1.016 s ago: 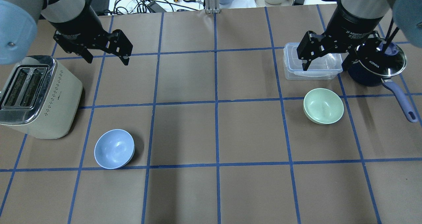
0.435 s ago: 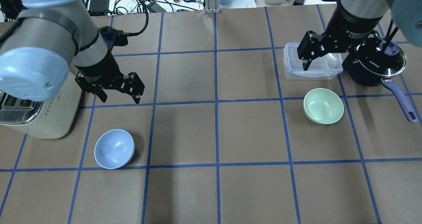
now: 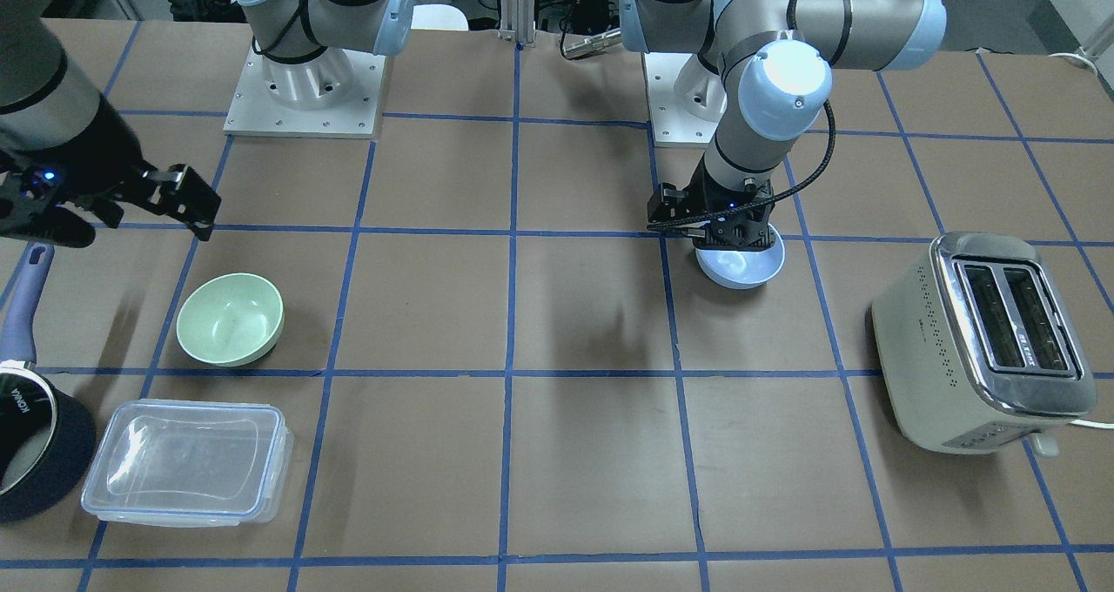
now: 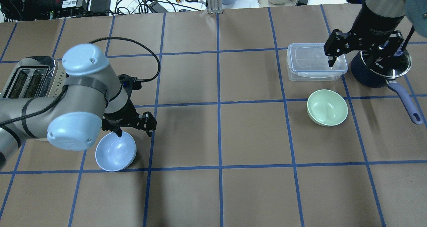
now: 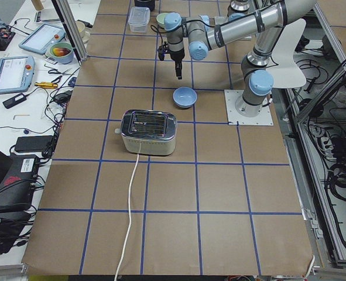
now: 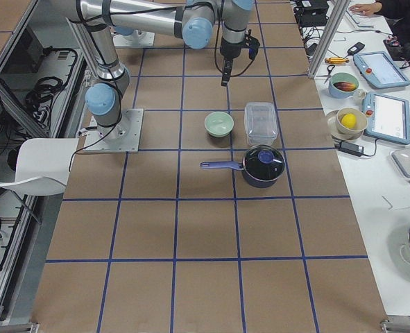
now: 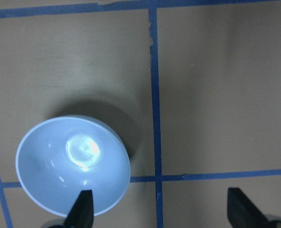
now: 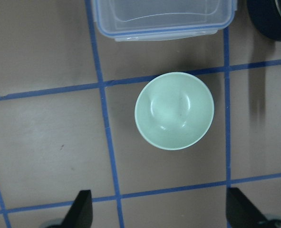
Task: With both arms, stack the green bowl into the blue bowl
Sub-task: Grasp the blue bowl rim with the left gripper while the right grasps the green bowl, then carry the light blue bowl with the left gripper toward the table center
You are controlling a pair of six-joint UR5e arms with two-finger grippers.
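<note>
The blue bowl [image 4: 115, 152] sits upright on the table's left side. My left gripper [image 4: 134, 132] is open and well above its far rim, one fingertip [image 4: 118, 133] over the rim and the other outside to the right. In the left wrist view the blue bowl [image 7: 72, 164] lies by the left fingertip [image 7: 82, 209]. The green bowl [image 4: 327, 107] sits upright on the right side. My right gripper [image 4: 363, 58] is open and empty, held high beyond it. The right wrist view shows the green bowl [image 8: 174, 110] well below, ahead of the fingers.
A cream toaster [image 4: 30, 80] stands left of the blue bowl, close to my left arm. A clear lidded container [image 4: 308, 61] and a dark blue saucepan [image 4: 383, 71] with a long handle [image 4: 407, 103] sit just beyond the green bowl.
My left arm has swung toward me and lowered, bringing its open gripper down toward the blue bowl's rim. My right gripper has shifted a little to the right. Both bowls have stayed put.
</note>
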